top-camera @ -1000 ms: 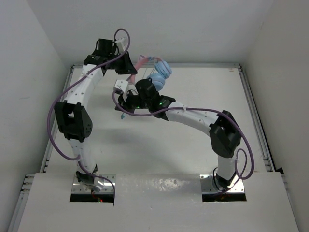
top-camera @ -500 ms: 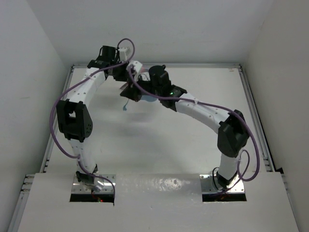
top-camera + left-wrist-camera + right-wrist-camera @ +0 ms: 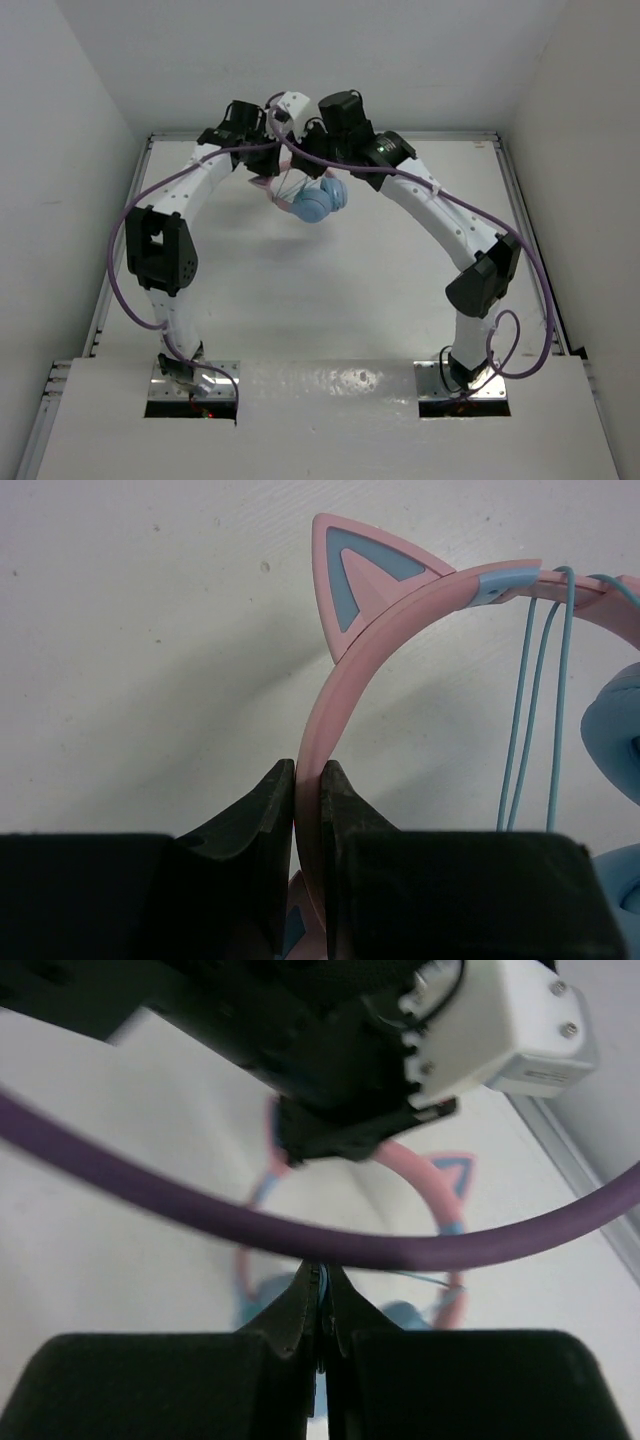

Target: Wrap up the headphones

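1. Headphones (image 3: 318, 200) hang clear of the table (image 3: 400, 290) near its far side, between the two arms. They look light and springy, so a modest grip should carry them.
2. The headband (image 3: 335, 695) is pink and stiff enough to keep its arc, which makes it the soundest place to take hold. The left gripper (image 3: 308, 780) has its jaws pinching the band edge-on, below the cat ear (image 3: 348, 575).
3. The right gripper (image 3: 320, 1285) has its jaws pressed together, just under a purple robot cable (image 3: 300, 1235) that crosses its view. It may have the thin cable nipped between them, but blur hides that and I cannot tell.
4. The ear cups (image 3: 322, 203) are pale blue and padded, and they dangle below the band. They will likely swing — and squeezing soft padding gives poor purchase.
5. The cable (image 3: 530, 710) is thin, pale blue and limp. Three strands drop from the headband beside one cup. It probably needs a fingertip pinch and steady tension — slack loops would slide off the headphones.
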Robot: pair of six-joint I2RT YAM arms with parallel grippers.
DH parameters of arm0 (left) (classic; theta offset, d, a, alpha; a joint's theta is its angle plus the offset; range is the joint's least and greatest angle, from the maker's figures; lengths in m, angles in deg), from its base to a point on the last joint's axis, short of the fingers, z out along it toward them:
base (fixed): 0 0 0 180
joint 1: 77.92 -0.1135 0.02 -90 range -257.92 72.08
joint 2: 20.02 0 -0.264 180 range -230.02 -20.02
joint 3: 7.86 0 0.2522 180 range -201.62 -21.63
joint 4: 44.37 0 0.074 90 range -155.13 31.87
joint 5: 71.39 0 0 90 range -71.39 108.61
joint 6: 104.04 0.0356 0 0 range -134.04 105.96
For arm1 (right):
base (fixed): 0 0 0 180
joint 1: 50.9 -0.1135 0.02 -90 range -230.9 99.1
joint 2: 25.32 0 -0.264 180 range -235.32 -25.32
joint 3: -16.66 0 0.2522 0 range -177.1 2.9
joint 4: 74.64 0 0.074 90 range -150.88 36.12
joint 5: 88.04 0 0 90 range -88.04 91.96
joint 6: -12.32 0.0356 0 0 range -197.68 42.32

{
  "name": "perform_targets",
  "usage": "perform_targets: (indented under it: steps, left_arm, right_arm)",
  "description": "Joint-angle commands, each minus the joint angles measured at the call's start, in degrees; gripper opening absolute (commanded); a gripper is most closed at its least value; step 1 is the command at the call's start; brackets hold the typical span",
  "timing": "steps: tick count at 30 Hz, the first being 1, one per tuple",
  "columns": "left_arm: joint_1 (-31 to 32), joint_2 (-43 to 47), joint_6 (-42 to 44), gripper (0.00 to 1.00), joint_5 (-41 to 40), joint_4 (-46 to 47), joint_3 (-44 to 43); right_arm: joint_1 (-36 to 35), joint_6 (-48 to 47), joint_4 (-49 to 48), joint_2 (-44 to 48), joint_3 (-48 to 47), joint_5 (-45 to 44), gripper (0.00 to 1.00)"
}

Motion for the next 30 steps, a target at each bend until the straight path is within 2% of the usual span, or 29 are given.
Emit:
perform_targets:
  steps: [1, 6, 8, 13, 16, 19, 22, 26, 29, 30]
  left_arm:
    - [1.0, 2.1, 6.2, 0.0, -1.8, 0.9, -0.4]
    - [2.6, 1.0, 8.3, 0.0, -6.6, 2.0, 0.7]
    - [3.1, 0.6, 9.5, 0.0, -7.5, 2.0, 0.3]
    - [3.2, 1.0, 10.3, 0.0, -2.9, 1.1, -2.1]
    - [3.2, 1.3, 10.4, 0.0, 1.4, -0.4, -3.4]
    - [3.2, 1.4, 10.3, 0.0, 4.6, -1.5, -5.3]
    - [3.4, 1.6, 11.0, 0.0, 7.8, -3.0, -8.3]
    - [5.0, 2.6, 14.9, 0.0, 8.1, -4.9, -8.8]
    - [7.8, 3.3, 17.5, 0.0, 2.6, -4.6, -7.1]
    - [8.5, 3.7, 18.9, 0.0, -2.3, -3.6, -5.1]
  right_arm:
    - [0.6, -11.6, 6.5, 0.2, -5.3, -15.9, 0.0]
    - [-2.3, -21.3, 5.9, 2.2, -3.7, -32.4, 0.0]
    - [-3.8, -24.2, 3.9, 3.1, -2.6, -35.7, 0.0]
    - [-3.1, -32.1, -3.6, 5.5, 7.4, -43.6, 0.0]
    - [0.4, -29.1, -9.5, 8.3, 13.5, -40.4, 0.0]
    - [5.2, -21.7, -14.0, 12.2, 18.8, -29.4, 0.0]
    - [7.5, -20.7, -23.1, 16.2, 27.7, -21.9, 0.0]
    - [9.0, -22.1, -24.5, 15.0, 28.5, -22.6, 0.0]
    - [9.0, -26.5, -24.0, 12.9, 26.4, -29.6, 0.0]
    - [9.0, -27.1, -23.9, 12.6, 25.6, -31.2, 0.0]
